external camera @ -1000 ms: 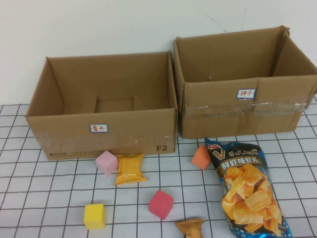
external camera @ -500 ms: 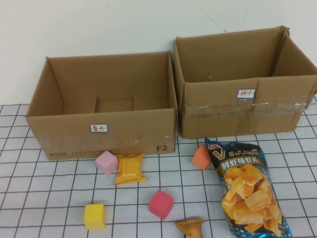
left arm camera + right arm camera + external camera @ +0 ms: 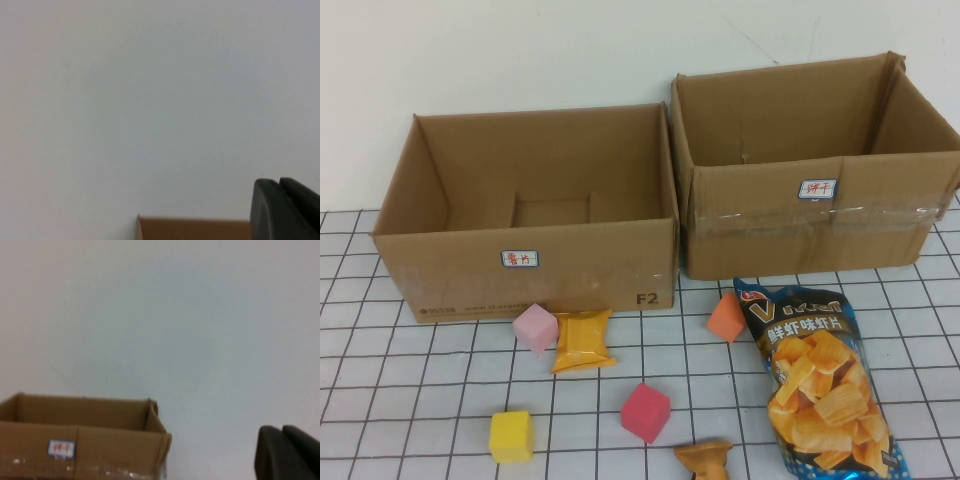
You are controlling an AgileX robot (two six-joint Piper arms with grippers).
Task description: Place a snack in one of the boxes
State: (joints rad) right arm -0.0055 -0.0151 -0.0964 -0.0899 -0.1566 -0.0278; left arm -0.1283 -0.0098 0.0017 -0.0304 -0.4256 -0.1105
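Across the upper half of the high view stand the boxes (image 3: 525, 215), both empty, with the chip bag (image 3: 815, 375) at lower right on gridded table (image 3: 420, 400); nothing is started, so a reach comes next. In the wrist views, left gripper (image 3: 285, 210) and right gripper (image 3: 287, 452) sit closed, empty, facing white wall (image 3: 175, 315).
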